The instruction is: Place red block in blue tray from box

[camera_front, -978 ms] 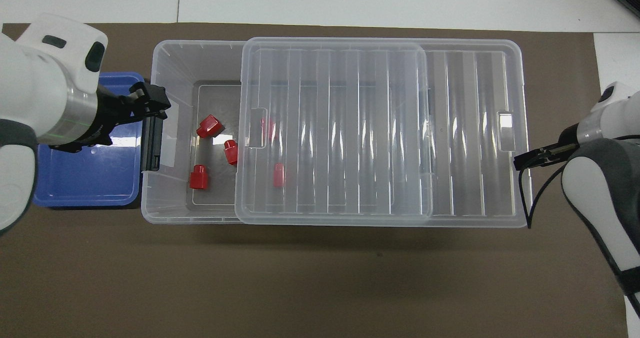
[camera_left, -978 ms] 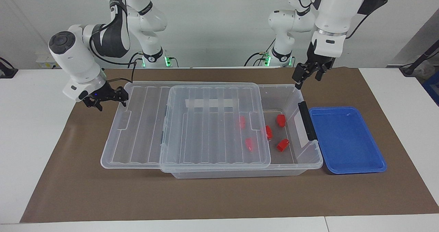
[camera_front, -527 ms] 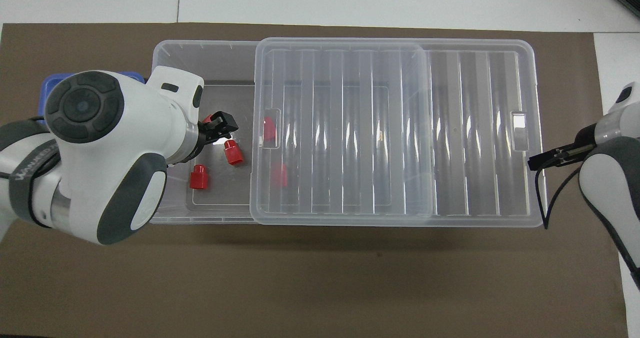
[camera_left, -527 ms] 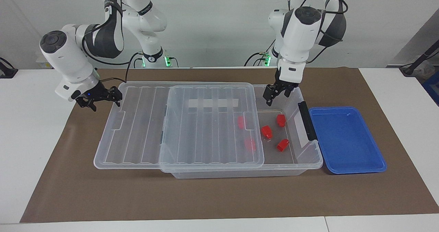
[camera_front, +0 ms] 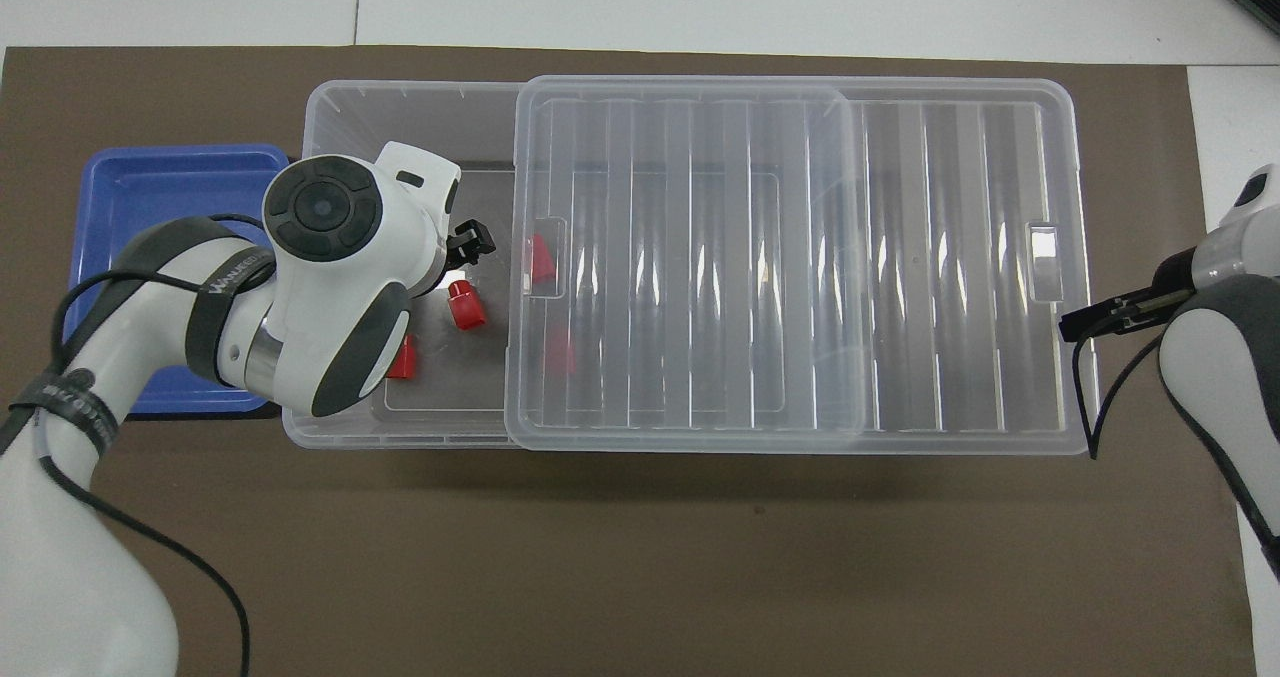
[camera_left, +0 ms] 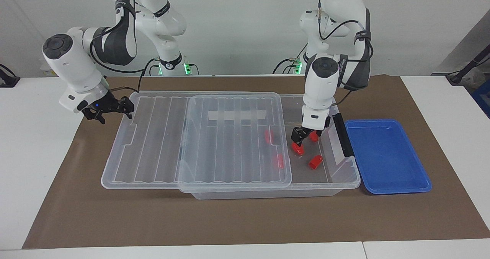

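Observation:
The clear box has its ribbed lid slid partway toward the right arm's end, so the end by the blue tray is uncovered. Three red blocks lie in the uncovered part, one of them just under my left gripper. That gripper is open and still well above the box's floor. Two more red blocks show through the lid. My right gripper is open at the lid's end rim. In the overhead view the left arm hides one block, and another block lies beside the left gripper.
The box's black end handle stands between the uncovered part and the blue tray. A brown mat covers the table under everything. The lid overhangs the box at the right arm's end.
My left gripper has come from above the box's handle end down into the box, above the red blocks. My right gripper has drawn the lid a little farther toward the right arm's end.

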Motion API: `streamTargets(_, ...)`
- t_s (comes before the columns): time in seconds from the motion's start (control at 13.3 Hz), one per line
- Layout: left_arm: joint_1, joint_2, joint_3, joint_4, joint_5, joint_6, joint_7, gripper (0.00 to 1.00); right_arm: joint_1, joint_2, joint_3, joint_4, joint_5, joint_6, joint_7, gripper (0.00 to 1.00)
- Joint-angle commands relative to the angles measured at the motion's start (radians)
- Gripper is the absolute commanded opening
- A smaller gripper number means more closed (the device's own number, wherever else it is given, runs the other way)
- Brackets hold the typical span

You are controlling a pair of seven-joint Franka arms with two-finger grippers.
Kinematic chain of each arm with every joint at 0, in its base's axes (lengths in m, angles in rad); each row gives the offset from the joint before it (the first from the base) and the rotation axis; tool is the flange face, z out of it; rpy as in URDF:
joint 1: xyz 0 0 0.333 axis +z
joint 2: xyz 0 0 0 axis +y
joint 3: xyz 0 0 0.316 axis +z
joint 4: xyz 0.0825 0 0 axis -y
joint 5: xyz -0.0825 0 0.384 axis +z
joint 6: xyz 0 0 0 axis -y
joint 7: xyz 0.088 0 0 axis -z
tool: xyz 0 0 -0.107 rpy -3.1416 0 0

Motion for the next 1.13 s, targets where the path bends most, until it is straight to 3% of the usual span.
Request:
streamTargets(0.0, -0.004, 0.028, 0.010, -0.020, 0.029, 0.075, -0.008, 1.00, -0.027, -0.016, 0.006, -0.014, -0.018, 0.012, -0.022, 1.00)
streamTargets(0.15, -0.002, 0.023, 0.010, -0.085, 0.029, 0.153, -0.008, 1.00, -0.038, -0.016, 0.005, -0.014, -0.022, 0.015, -0.020, 1.00)
streamTargets(0.6, -0.035, 0.003, 0.007, -0.174, 0.029, 0.189, -0.008, 0.99, -0.041, -0.026, 0.006, -0.008, -0.022, 0.014, -0.007, 1.00)
streamTargets(0.75, -0.039, 0.000, 0.007, -0.183, 0.029, 0.180, -0.007, 0.92, -0.029, -0.034, 0.015, 0.012, -0.022, 0.000, 0.054, 1.00)
streamTargets(0.83, -0.039, -0.005, 0.007, -0.183, 0.029, 0.172, -0.003, 0.76, -0.009, -0.049, 0.014, 0.016, -0.022, -0.002, 0.096, 1.00)
streamTargets(1.05, -0.032, -0.005, 0.007, -0.172, 0.029, 0.132, 0.009, 0.00, 0.043, -0.091, 0.015, 0.024, -0.021, -0.028, 0.241, 1.00)
